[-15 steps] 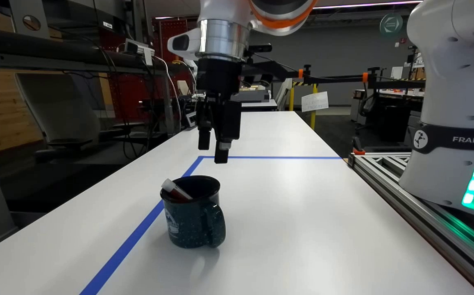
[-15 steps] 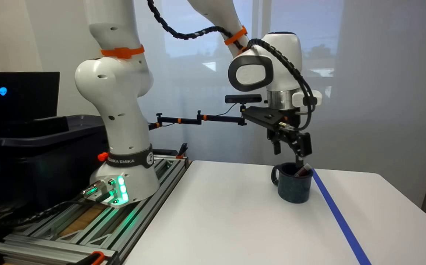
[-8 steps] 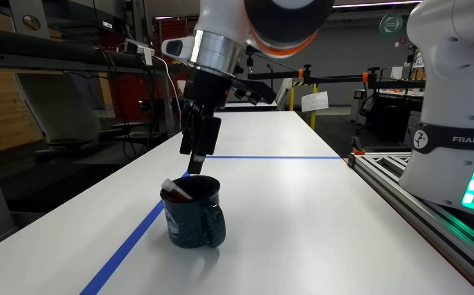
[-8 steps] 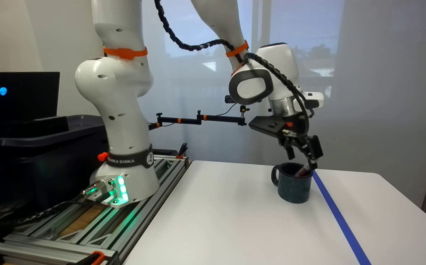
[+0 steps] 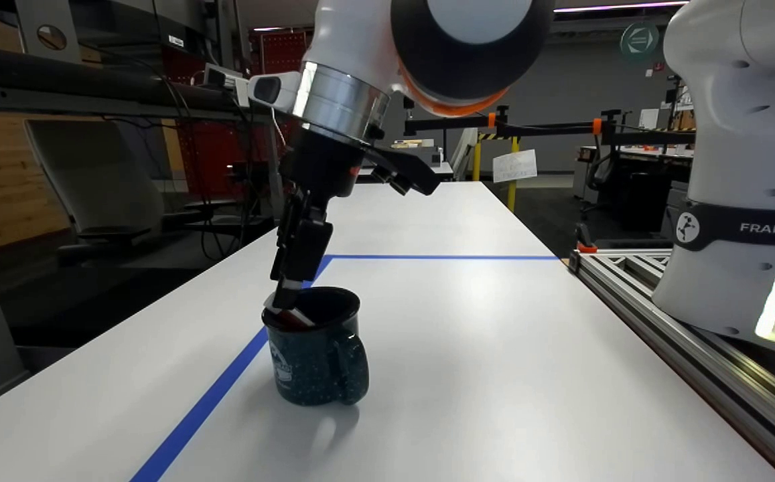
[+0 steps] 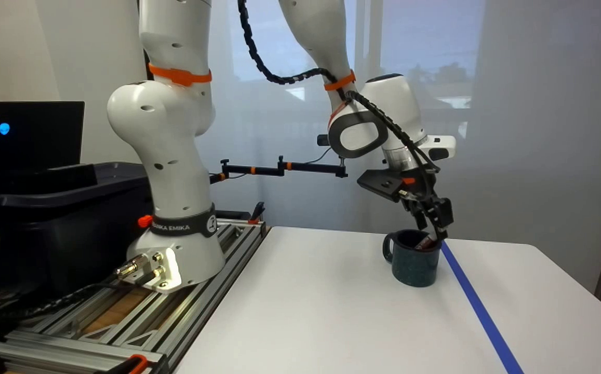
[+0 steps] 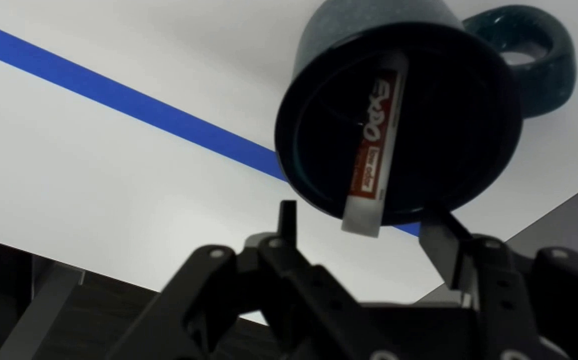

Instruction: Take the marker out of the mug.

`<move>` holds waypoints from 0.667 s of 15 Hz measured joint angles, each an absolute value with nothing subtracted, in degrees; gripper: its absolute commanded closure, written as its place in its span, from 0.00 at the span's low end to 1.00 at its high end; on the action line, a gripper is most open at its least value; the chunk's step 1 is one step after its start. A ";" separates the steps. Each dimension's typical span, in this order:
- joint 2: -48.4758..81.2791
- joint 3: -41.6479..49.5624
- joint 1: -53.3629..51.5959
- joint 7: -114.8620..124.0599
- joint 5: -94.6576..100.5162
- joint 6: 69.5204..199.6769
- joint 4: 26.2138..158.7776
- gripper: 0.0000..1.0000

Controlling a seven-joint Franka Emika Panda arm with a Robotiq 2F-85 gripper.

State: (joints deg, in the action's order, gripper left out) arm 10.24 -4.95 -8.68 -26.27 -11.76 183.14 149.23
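The dark blue-green mug point(image 5: 307, 368) stands upright on the white table; it also shows in an exterior view point(image 6: 414, 267) and the wrist view point(image 7: 363, 20). The marker point(image 7: 376, 145), reddish-brown with a white end, leans inside the mug, its white end just over the rim. In an exterior view, a finger partly covers the marker point(image 5: 297, 317). My gripper point(image 7: 362, 210) is open and tilted, its fingers on either side of the white end, apart from it in the wrist view. In both exterior views the gripper point(image 5: 281, 291) point(image 6: 431, 232) is right at the mug's rim.
Blue tape point(image 5: 209, 388) runs along the table beside the mug. The mug's handle point(image 7: 548, 75) points away from the marker's white end. The robot base rail point(image 6: 217, 291) borders the table. A dark chair point(image 5: 96, 177) stands beyond the table's edge.
My gripper has tilted and come down from above the mug to the marker's white end. The mug and marker have not moved. The base light has turned from green to white.
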 measured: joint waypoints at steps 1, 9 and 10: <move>10.24 -4.97 -8.80 -25.94 -11.76 183.14 149.02 0.32; 9.97 -9.71 -6.60 -20.43 -11.29 178.65 147.59 0.37; 9.75 -9.92 -6.58 -20.34 -11.56 177.48 147.34 0.39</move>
